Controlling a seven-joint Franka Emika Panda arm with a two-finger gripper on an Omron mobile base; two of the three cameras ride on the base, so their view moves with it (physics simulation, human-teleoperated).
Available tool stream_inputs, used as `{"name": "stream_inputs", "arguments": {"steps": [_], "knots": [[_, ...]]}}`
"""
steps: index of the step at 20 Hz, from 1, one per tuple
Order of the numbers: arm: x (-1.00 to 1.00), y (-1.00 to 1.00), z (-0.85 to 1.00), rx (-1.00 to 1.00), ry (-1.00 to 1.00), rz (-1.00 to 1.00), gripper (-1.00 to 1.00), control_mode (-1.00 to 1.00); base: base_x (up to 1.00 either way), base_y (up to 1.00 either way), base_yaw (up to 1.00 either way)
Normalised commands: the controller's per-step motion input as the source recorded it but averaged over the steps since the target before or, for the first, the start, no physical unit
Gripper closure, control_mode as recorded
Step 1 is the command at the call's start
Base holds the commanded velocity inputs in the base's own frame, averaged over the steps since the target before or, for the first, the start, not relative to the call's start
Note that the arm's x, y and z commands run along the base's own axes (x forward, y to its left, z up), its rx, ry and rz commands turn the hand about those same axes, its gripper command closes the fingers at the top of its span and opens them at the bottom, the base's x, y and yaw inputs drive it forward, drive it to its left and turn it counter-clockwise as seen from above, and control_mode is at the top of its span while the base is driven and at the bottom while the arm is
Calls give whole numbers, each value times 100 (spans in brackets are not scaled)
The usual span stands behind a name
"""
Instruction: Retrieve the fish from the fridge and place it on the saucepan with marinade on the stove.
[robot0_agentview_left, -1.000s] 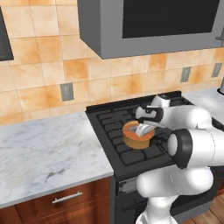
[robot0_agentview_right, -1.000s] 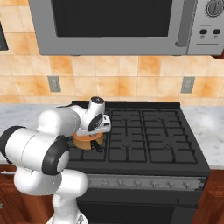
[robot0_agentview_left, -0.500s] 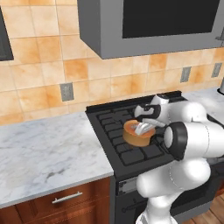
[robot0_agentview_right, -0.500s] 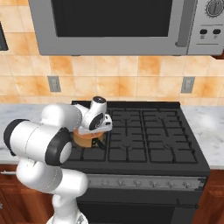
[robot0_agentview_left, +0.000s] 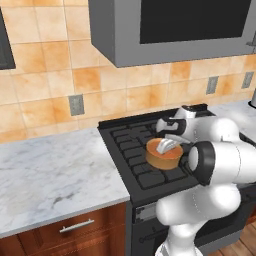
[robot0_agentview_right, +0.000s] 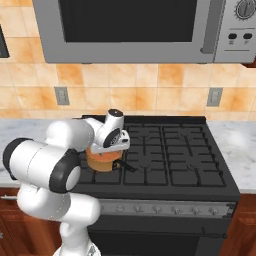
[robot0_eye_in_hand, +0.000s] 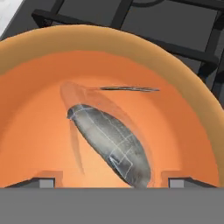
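The fish lies half sunk in the orange marinade inside the saucepan, which sits on the left front grate of the stove. Directly above the pan the gripper hangs with its jaws spread wide and nothing between them, so the placing step looks done. The next move is probably a straight lift clear of the pan rim.

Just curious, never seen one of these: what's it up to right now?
Hand open, over the pan. Fish lying in the marinade, let go. Pan on the stove. Nothing in the way.
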Motion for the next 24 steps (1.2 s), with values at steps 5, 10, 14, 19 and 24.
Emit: {"name": "stream_inputs", "arguments": {"steps": [5, 10, 14, 19, 24], "knots": [[-28, 0, 18, 0, 0, -2, -100, -100, 0, 0, 0], [-21, 0, 30, 0, 0, -5, -100, -100, 0, 0, 0], [-25, 0, 33, 0, 0, -6, -100, -100, 0, 0, 0], [-45, 0, 38, 0, -3, -6, -100, -100, 0, 0, 0], [-58, 0, 34, 0, -5, -6, -100, -100, 0, 0, 0]]}}
